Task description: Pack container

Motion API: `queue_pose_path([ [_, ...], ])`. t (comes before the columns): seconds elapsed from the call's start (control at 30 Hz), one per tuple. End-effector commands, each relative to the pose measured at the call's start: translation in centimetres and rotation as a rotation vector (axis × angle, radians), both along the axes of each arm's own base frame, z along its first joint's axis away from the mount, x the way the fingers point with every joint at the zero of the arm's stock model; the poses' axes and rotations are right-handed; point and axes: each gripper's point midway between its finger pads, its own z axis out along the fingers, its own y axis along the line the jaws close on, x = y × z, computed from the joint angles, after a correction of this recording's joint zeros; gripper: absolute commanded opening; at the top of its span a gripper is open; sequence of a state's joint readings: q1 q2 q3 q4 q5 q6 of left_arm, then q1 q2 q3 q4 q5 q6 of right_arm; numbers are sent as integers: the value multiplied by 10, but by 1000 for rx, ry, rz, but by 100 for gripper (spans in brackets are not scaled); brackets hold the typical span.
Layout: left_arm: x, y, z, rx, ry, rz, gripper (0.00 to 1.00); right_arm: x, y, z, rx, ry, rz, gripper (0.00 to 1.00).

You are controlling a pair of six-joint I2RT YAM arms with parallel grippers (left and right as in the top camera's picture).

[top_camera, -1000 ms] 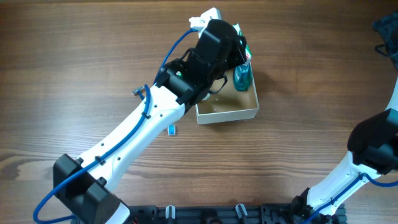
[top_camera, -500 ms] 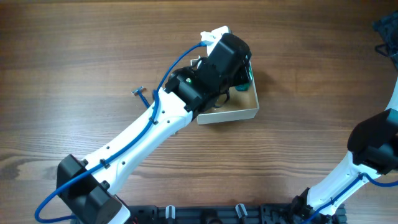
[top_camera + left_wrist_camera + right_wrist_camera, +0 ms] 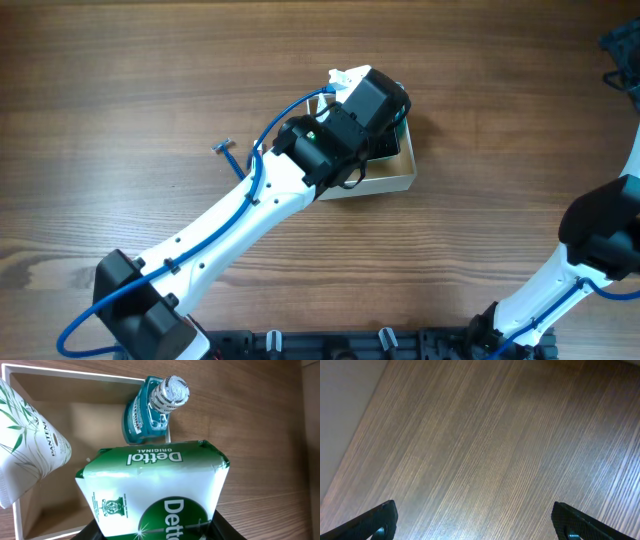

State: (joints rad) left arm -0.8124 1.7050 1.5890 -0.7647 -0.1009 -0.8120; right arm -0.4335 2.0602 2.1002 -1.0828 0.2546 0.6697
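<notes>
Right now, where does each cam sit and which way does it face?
Overhead: fixed above the table, looking straight down; left arm reaches over the container, right arm at the frame's edge.
Left wrist: on the left gripper, looking down into the container; its fingers clamp a Dettol pack.
Right wrist: faces the table; the open right gripper shows its fingertips.
Shared: overhead and left wrist both see the container.

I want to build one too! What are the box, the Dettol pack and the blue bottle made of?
Container: seemingly cardboard, matte tan inside, white walls. Dettol soap pack: glossy wrapper, maybe plastic film or coated paper; it shines and creases. Blue bottle: probably clear tinted plastic; you see through it.
</notes>
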Motion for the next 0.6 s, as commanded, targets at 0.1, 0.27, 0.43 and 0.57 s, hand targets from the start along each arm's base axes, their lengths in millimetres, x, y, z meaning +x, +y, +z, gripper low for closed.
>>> queue_pose_path([
  [0.1, -3, -8, -30, 79, 43, -28, 29, 3, 1, -6, 11, 3, -7, 100],
  [0.27, -5, -10, -34, 89, 52, -36, 28, 2, 1, -6, 11, 3, -7, 100],
  [0.43, -7, -9, -35, 96, 58, -36, 27, 3, 1, -6, 11, 3, -7, 100],
  [0.57, -5, -8, -35, 96, 53, -32, 27, 2, 1, -6, 11, 3, -7, 100],
])
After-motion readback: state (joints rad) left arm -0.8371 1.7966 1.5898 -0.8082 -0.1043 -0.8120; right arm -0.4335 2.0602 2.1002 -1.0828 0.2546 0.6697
